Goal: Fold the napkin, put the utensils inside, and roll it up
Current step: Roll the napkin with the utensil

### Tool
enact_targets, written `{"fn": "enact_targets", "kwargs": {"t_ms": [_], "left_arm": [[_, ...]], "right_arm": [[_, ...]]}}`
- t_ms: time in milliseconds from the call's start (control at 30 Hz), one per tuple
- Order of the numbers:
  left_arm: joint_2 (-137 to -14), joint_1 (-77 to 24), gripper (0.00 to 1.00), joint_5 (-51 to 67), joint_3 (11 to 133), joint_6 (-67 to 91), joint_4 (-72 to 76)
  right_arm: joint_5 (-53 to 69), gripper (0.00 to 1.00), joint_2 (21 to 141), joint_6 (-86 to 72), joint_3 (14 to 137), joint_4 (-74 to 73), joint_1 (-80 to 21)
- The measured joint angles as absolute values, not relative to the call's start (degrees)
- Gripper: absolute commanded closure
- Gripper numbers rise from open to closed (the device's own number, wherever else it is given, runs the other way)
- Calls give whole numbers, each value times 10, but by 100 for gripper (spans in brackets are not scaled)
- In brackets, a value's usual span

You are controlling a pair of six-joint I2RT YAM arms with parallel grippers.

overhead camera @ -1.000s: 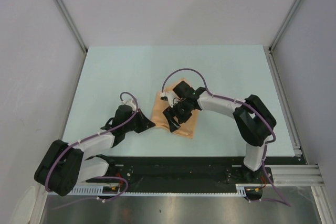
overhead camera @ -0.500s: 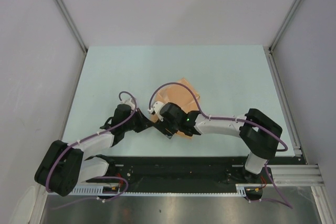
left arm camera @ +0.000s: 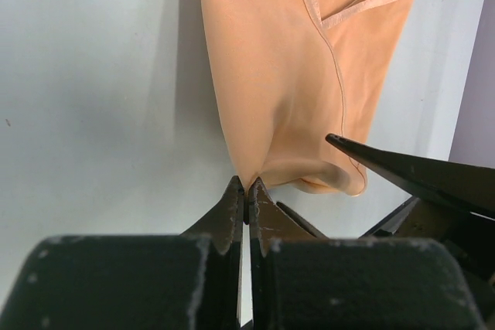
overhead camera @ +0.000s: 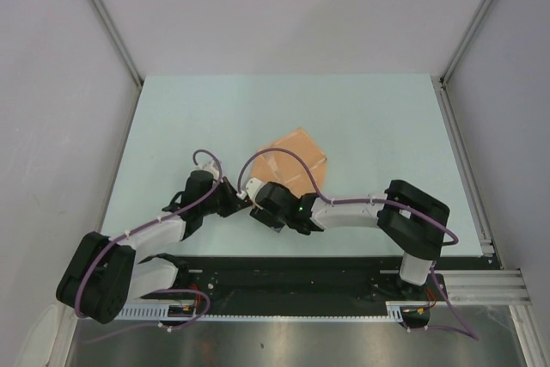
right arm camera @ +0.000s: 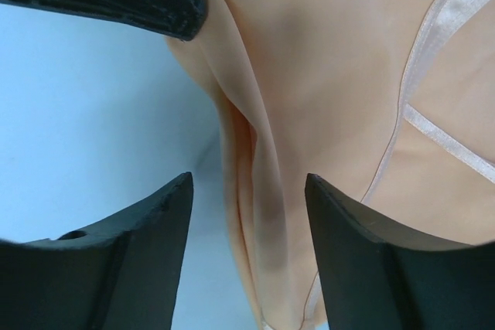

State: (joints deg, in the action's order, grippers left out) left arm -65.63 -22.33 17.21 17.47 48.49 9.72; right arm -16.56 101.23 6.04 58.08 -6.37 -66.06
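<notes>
We hold napkin point(left arm camera: 286, 75) corner, left gripper point(left arm camera: 246, 191) clamped on it; right gripper point(right arm camera: 247, 195) agape astride ridge. Closing there may bunch layers and spoil fold.

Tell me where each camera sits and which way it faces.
Top external: above and behind the robot, looking down at the table; left arm and right arm show, reaching to the napkin.
Left wrist: on the left arm, looking along the shut left tool pinching the napkin.
Right wrist: looking past the open right tool, astride a cloth fold.
Shared: each wrist view shows the napkin and the other tool's finger.
</notes>
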Motion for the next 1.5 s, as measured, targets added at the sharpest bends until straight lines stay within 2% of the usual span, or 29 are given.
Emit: {"fn": "enact_targets", "kwargs": {"t_ms": [100,167,200,267,300,367,400,433,500,600,933,1067,1367,1400,1500], "left_arm": [[-655,-223,100,172,175,485,97],[-654,-222,100,173,175,485,97],[-653,-221,100,173,175,485,96],[-652,-219,99,174,175,484,97],[-652,-218,88,174,176,484,96],[-652,-215,75,178,178,481,96],[-651,-212,60,181,179,478,96],[-651,-208,53,184,180,475,96],[-648,-193,41,190,183,471,97],[-634,-173,36,192,184,460,92],[-551,-160,35,162,185,396,24],[-507,-161,30,149,184,374,-11],[-447,-173,30,138,170,344,-55],[-448,-176,30,140,165,344,-54],[-457,-182,41,156,150,345,-46]], "right_arm": [[-179,48,1027,63,581,-56,-661],[-189,67,1035,65,582,-44,-661],[-191,85,1039,68,583,-39,-660],[-191,99,1046,72,585,-35,-660],[-185,100,1050,74,588,-36,-660],[-177,100,1054,77,598,-47,-658],[-166,100,1055,76,605,-58,-655],[-146,100,1056,75,616,-75,-649],[-110,100,1062,70,641,-113,-639],[-32,100,1082,54,697,-181,-618],[215,100,1186,15,860,-346,-551],[300,100,1221,3,879,-372,-519],[452,100,1278,-25,900,-392,-441],[464,100,1282,-27,900,-392,-436],[501,100,1297,-32,902,-393,-422]]}}
